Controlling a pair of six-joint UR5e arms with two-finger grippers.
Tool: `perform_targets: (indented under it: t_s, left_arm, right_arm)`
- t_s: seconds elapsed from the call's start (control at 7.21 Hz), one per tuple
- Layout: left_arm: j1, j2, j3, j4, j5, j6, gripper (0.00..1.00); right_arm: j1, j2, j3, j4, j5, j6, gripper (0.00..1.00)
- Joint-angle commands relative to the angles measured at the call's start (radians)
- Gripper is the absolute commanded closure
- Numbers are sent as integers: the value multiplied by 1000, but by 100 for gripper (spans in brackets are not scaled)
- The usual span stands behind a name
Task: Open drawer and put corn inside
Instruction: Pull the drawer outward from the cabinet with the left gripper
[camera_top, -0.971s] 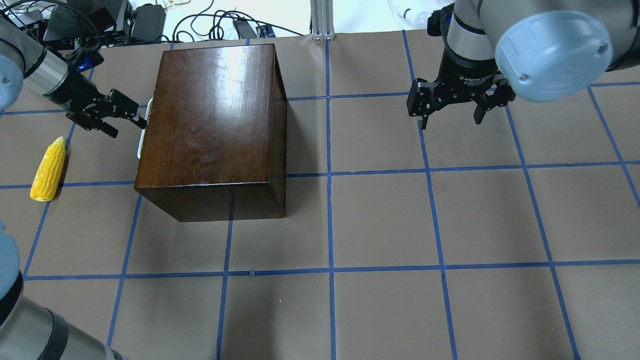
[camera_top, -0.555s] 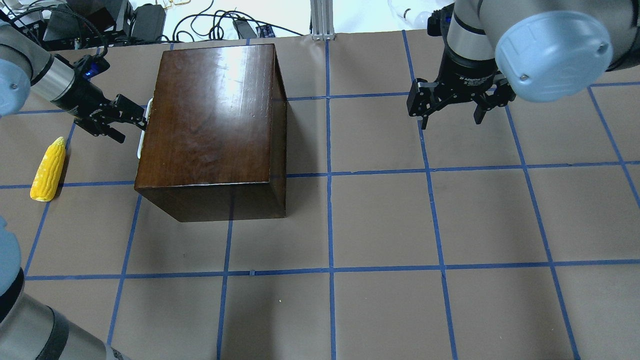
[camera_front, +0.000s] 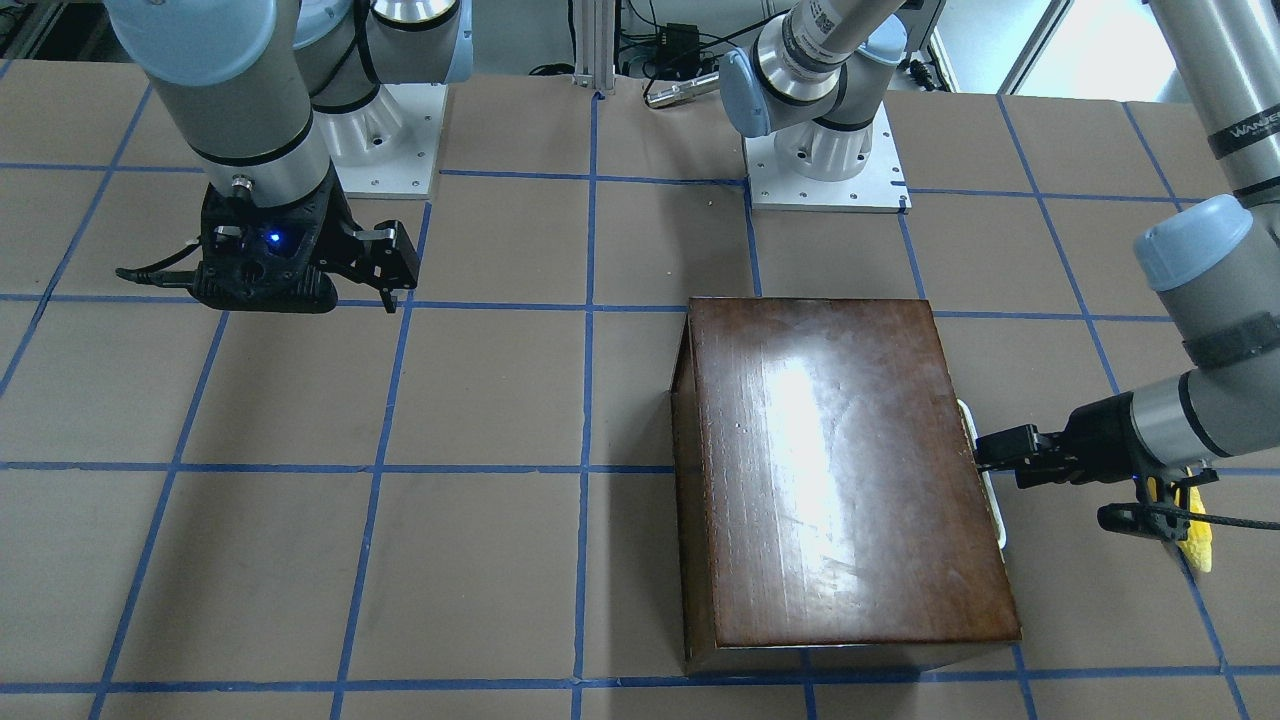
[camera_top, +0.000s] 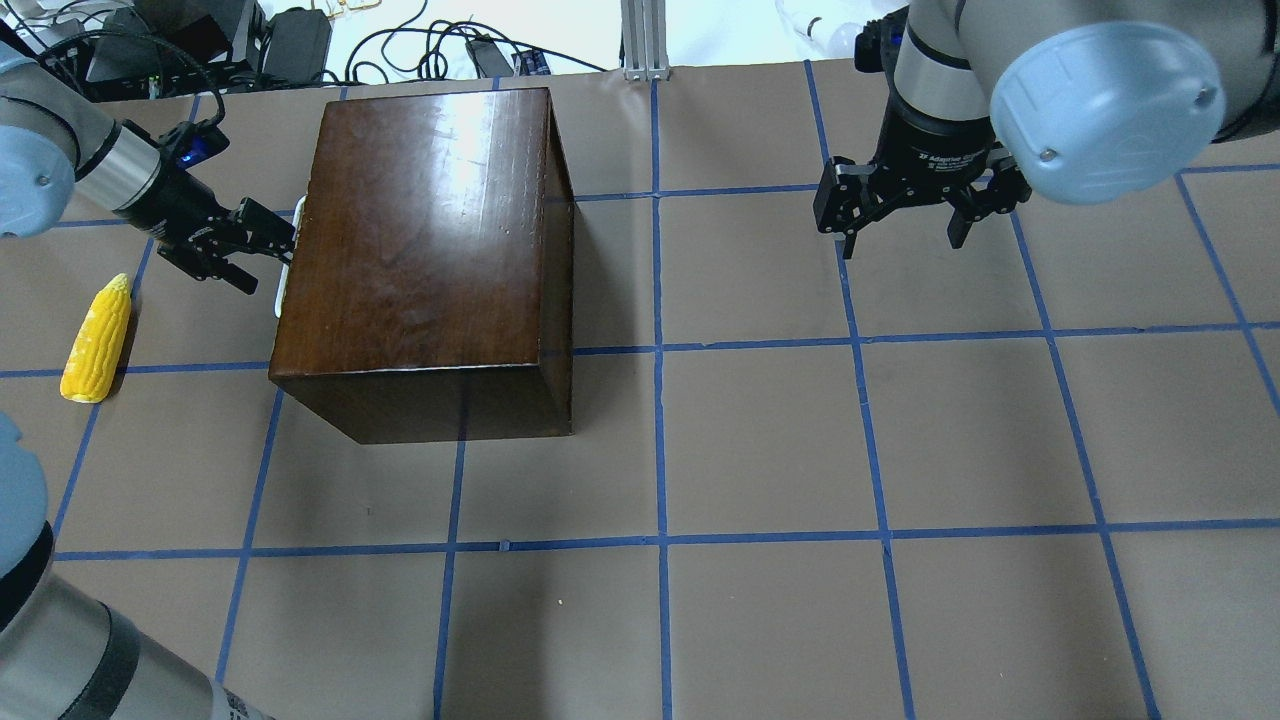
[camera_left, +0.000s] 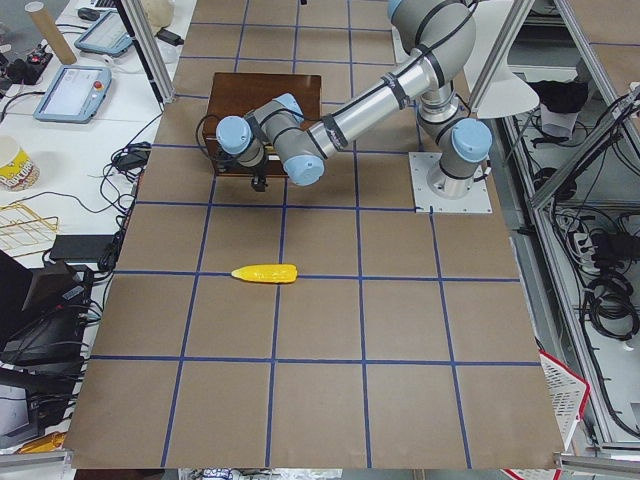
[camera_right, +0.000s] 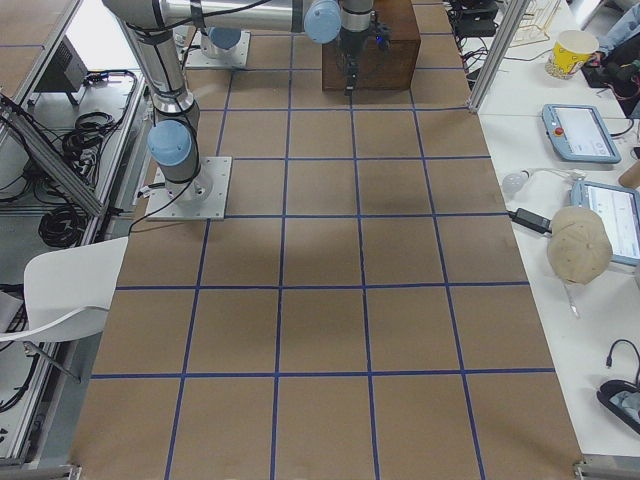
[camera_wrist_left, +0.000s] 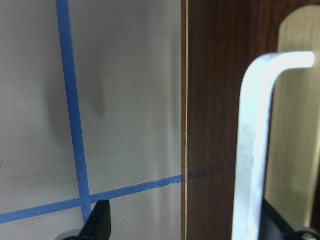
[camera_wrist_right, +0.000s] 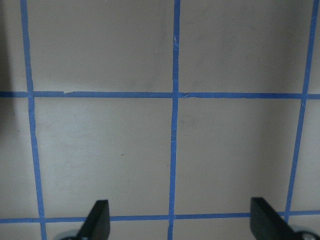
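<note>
— Well, overhead first?
— Bumpy tapered yellow corn (camera_top: 97, 340) lies by the worktop's left edge, and a glossy brown box (camera_top: 430, 230) sits toward the far left corner.
— Left wrist camera?
— The left gripper (camera_wrist_left: 187, 220) is spread, straddling the smooth cream handle (camera_wrist_left: 252, 150) on the dark grained drawer (camera_wrist_left: 215, 100) front.
— Right wrist?
— The right gripper (camera_wrist_right: 180, 215) is spread over the worktop.

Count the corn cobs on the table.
1. The corn lies on the table left of the dark wooden box in the overhead view, apart from it. Any inside the box would be hidden.
</note>
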Motion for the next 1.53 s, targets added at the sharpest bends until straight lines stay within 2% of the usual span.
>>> perform_targets:
  t_s: [0.0,1.39]
  left_arm:
    - [6,-7,6,18,3,13,0]
    - [93,-11,19,6,21,109,0]
  right_arm:
    - [0,0,0,0,0,0,0]
    - [0,0,0,0,0,0,0]
